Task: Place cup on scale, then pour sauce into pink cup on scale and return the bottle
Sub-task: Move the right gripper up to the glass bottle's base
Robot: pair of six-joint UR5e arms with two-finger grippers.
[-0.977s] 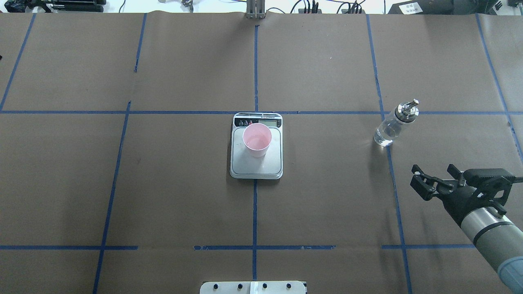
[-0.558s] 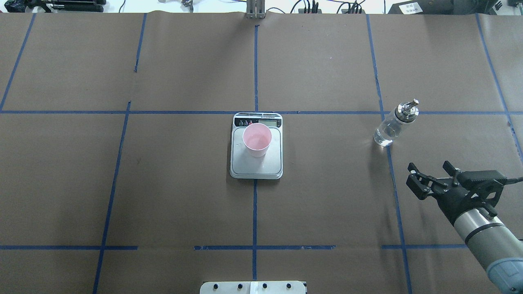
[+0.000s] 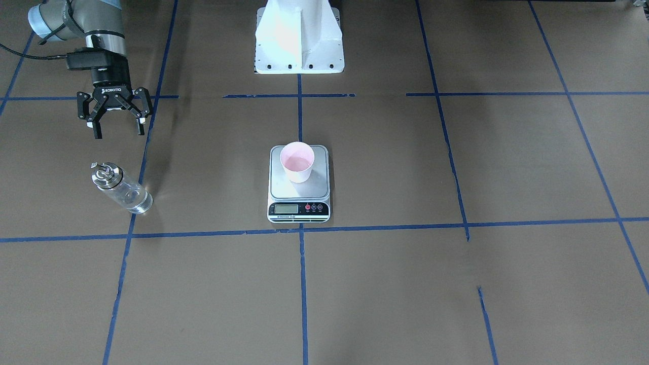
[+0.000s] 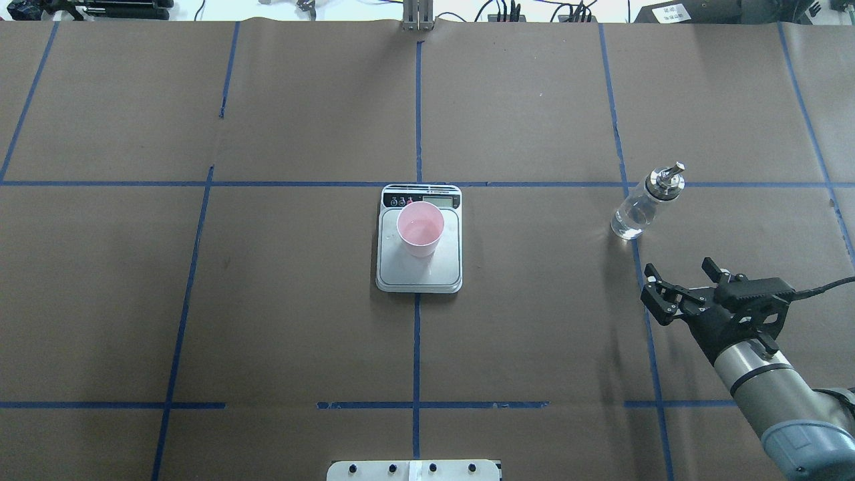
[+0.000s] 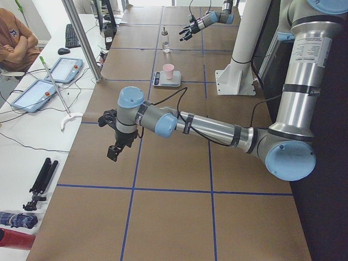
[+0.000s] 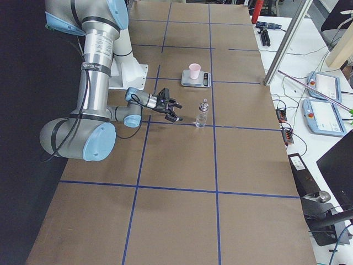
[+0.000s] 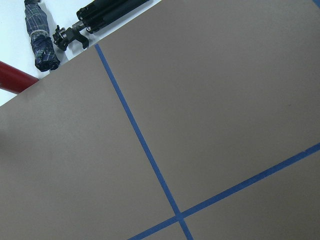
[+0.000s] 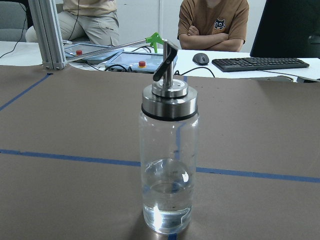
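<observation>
A: Where do we find the cup [image 4: 420, 229]?

B: We see it upright on the scale [image 4: 419, 275], at the middle of the platform. The scale lies at the middle of the worktop [image 4: 267, 334], on the centre tape line [image 4: 417, 347], with its display strip turned to the far edge, away from the robot.

A: And the bottle [image 4: 642, 206]?

B: We have it standing upright toward the worktop's right edge, on another blue tape line, well apart from the scale. In the right wrist view we see the sauce [image 8: 166, 200] filling only its lower part, clear as water. The spout [image 8: 165, 60] points up at a tilt.

A: What do we make of the right gripper [image 3: 118, 133]?

B: It is spread wide with nothing in it. We see it above the worktop on the robot's side of the bottle, near it but not touching, and pointing at it.

A: And the left gripper [image 5: 113, 153]?

B: We only catch it in the left side view, hanging over the worktop's left part toward the far edge, pointing down. It is spread wide open. Its own camera shows us just brown paper and tape, with a tripod [image 7: 100, 12] and a folded umbrella [image 7: 41, 40] beyond the worktop's corner.
</observation>
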